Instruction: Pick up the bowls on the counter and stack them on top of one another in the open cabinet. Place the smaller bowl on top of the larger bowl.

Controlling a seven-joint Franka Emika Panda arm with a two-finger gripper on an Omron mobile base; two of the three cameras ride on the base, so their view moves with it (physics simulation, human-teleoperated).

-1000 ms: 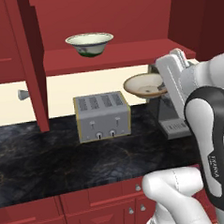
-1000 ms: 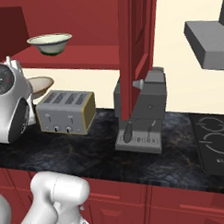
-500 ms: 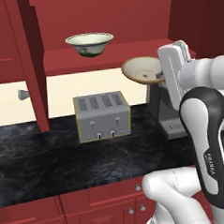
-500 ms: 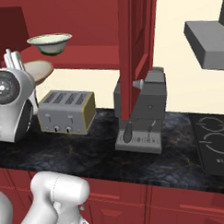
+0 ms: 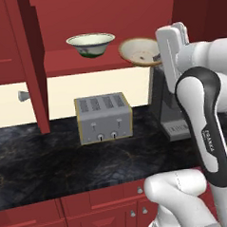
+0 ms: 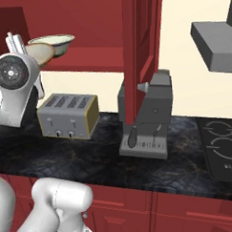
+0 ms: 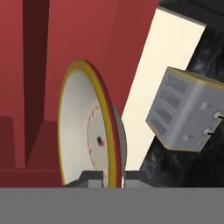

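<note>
The larger bowl (image 5: 90, 44) (image 6: 57, 42) stands upright on the shelf of the open cabinet (image 5: 60, 60). Just right of it and apart from it, level with the shelf, hangs the smaller bowl (image 5: 138, 51) (image 6: 41, 53), tilted with its cream inside facing the camera. My gripper (image 5: 156, 59) is shut on its right rim. In the hand view the gripper (image 7: 113, 177) pinches the tan rim of the smaller bowl (image 7: 85, 131), seen nearly edge on. The black counter (image 5: 47, 162) lies below.
A grey toaster (image 5: 104, 117) (image 6: 69, 115) (image 7: 188, 111) and a grey coffee machine (image 6: 149, 116) stand on the counter under the shelf. The open cabinet doors (image 5: 31, 58) (image 6: 142, 50) hang at either side. A stove (image 6: 224, 146) and hood (image 6: 215, 39) are at the right.
The arm has carried the smaller bowl up and to the left, from in front of the coffee machine to shelf height beside the larger bowl. The bowl has tilted more.
</note>
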